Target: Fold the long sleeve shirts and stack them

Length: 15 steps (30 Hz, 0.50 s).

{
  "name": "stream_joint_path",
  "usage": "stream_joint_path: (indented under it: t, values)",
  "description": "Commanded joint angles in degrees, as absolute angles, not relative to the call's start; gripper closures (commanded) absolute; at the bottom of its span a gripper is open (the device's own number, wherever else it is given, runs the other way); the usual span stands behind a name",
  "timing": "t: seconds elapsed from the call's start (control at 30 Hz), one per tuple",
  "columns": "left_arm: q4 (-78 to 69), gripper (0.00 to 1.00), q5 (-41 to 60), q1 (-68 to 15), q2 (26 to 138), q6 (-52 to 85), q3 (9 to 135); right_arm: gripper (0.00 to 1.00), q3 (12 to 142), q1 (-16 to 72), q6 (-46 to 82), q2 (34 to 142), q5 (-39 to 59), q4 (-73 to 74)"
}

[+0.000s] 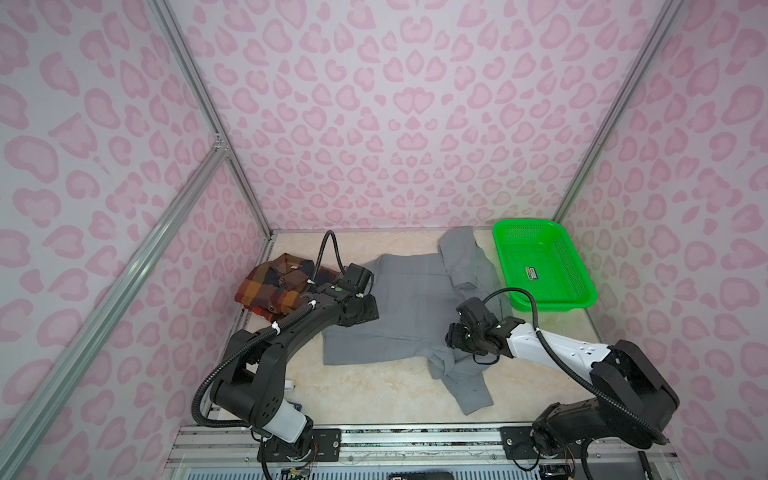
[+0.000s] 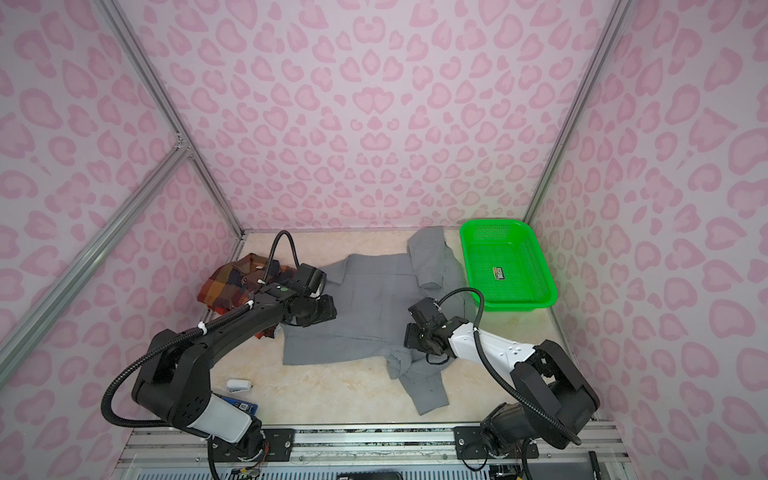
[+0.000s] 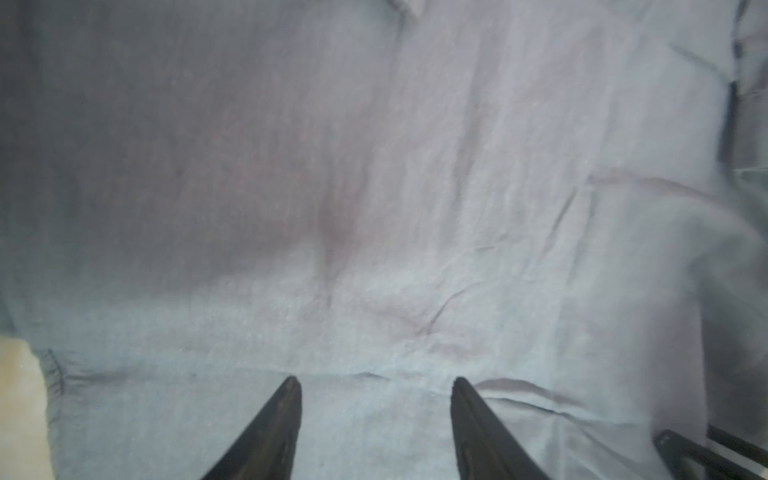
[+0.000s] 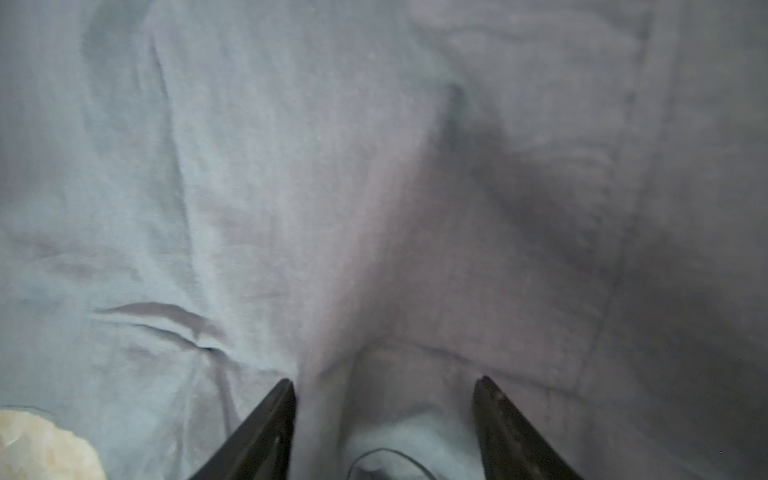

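Note:
In both top views the plain gray long sleeve shirt lies spread flat mid-table. One sleeve is folded across its far right and the other trails toward the front. The plaid shirt sits folded at the back left. My left gripper hovers open over the gray shirt's left edge, with only flat cloth under its jaws. My right gripper is open low over the shirt's right side. A raised ridge of gray cloth lies between its fingers.
An empty green mesh basket stands at the back right, next to the gray shirt. A small white object and a blue item lie by the left arm's base. The beige table shows in front of the shirt.

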State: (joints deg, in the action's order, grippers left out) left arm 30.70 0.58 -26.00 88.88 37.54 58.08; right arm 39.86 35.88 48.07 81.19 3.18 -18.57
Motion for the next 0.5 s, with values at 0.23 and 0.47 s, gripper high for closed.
stream_joint_path:
  t: [0.23, 0.47]
  values:
    - [25.7, 0.40, -3.2, -29.6, 86.0, 45.0, 46.4, 0.31, 32.7, 30.4, 52.6, 69.3, -8.3, -33.3]
    - [27.9, 0.40, -3.8, -31.4, 82.8, 46.5, 44.2, 0.30, 29.2, 30.3, 52.3, 59.2, -6.1, -40.3]
